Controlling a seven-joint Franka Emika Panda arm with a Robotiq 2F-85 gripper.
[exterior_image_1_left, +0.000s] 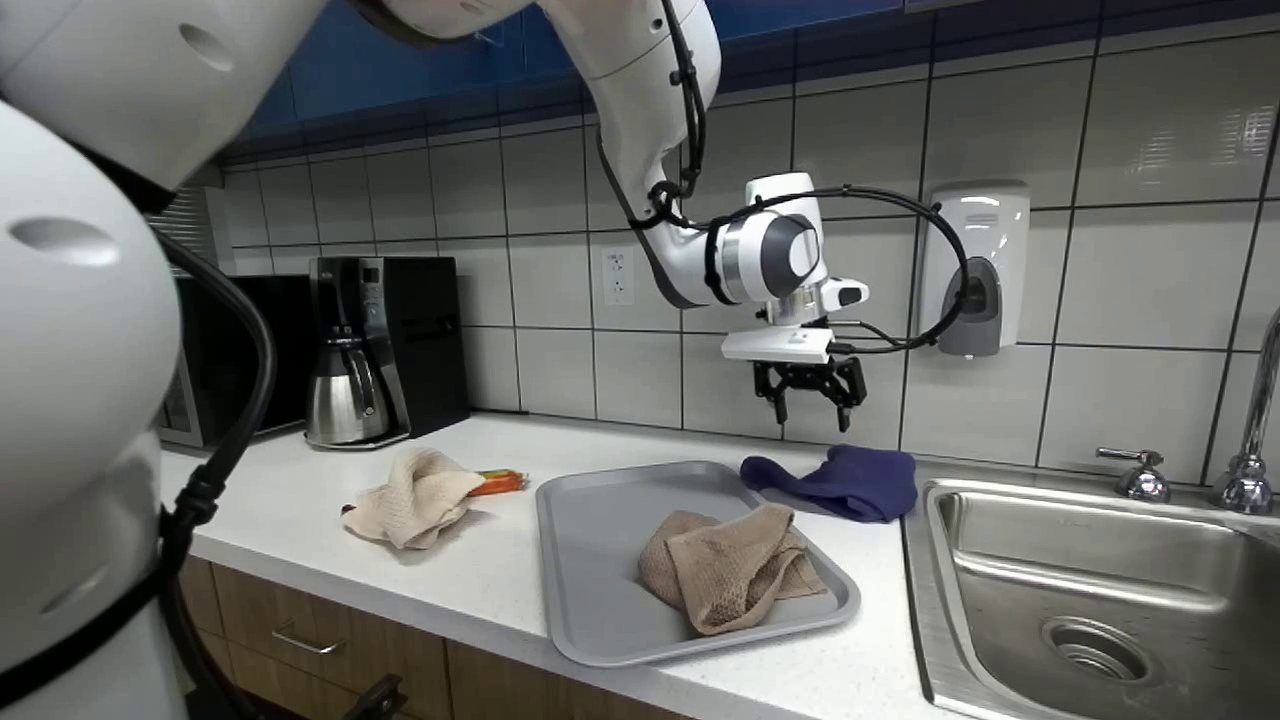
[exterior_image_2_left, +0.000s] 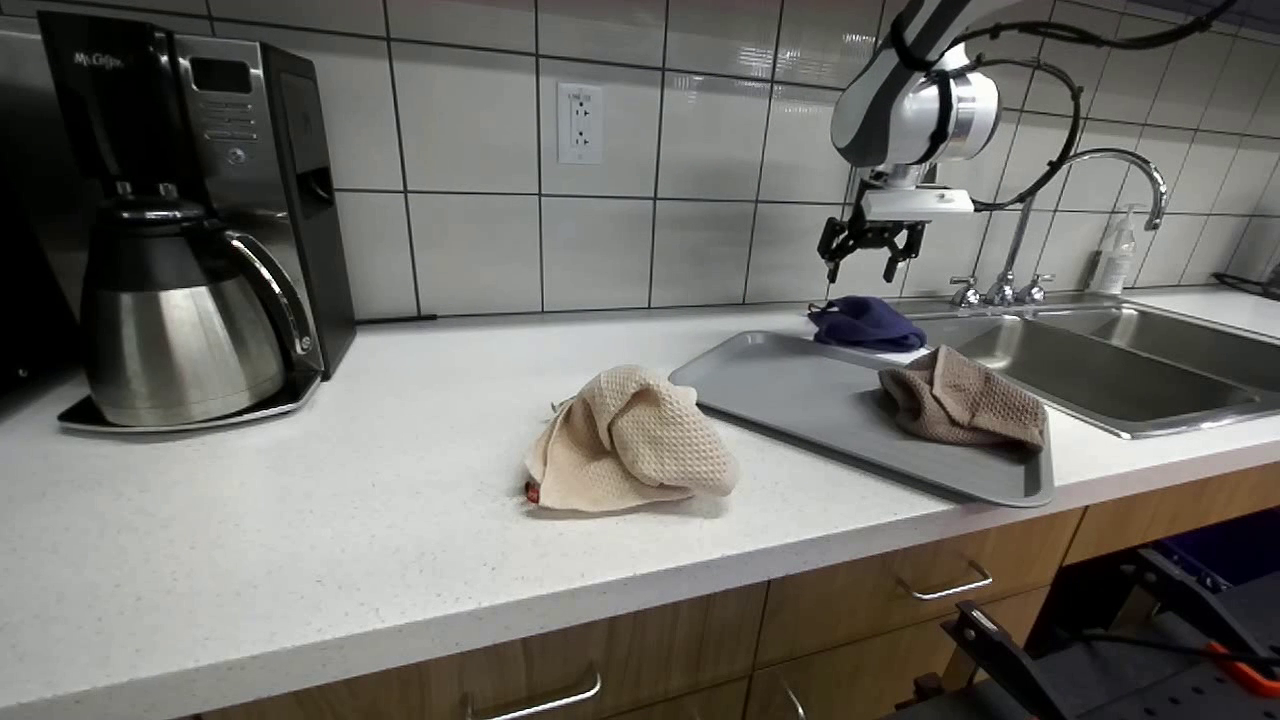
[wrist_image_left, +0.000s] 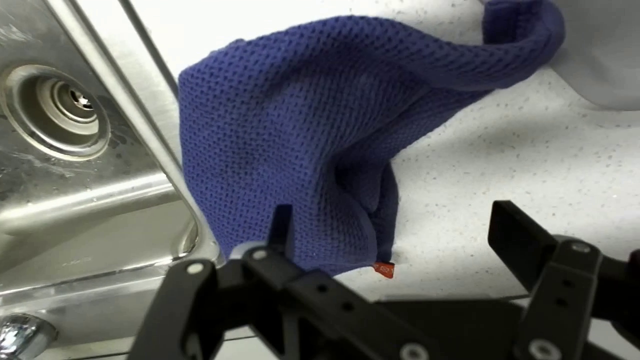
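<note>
Lying crumpled on the white counter (exterior_image_2_left: 400, 560), the navy cloth (wrist_image_left: 280, 125) sits between the steel sink (exterior_image_1_left: 935, 600) and the grey tray (exterior_image_1_left: 590, 560), its broad side at the sink's edge and its thin curled end reaching the tray's rim; whether that end rests on the rim I cannot tell. A small orange-red tag (wrist_image_left: 384, 270) shows at one corner. Above it hangs the gripper (exterior_image_1_left: 812, 423), apart from the cloth, fingers spread wide with nothing between them. In the wrist view one finger stands over the knit and its partner over the counter beside it, so a descent from this pose could well pinch only a fold, or knock a tip on the hard surface, the cause being jaws set off-centre. Any sideways drag might pull the cloth into the sink, given how near it lies, or hook the tray's lip and shift the brown cloth (exterior_image_1_left: 735, 570) on it. The arm's looped cable (exterior_image_1_left: 890, 195) passes in front of the soap dispenser (exterior_image_1_left: 1000, 240) and, if as close as it looks, could snag there. Farther out, the beige cloth (exterior_image_2_left: 635, 440) partly covers something orange (exterior_image_1_left: 500, 483), with the coffee maker (exterior_image_2_left: 225, 150) beyond
</note>
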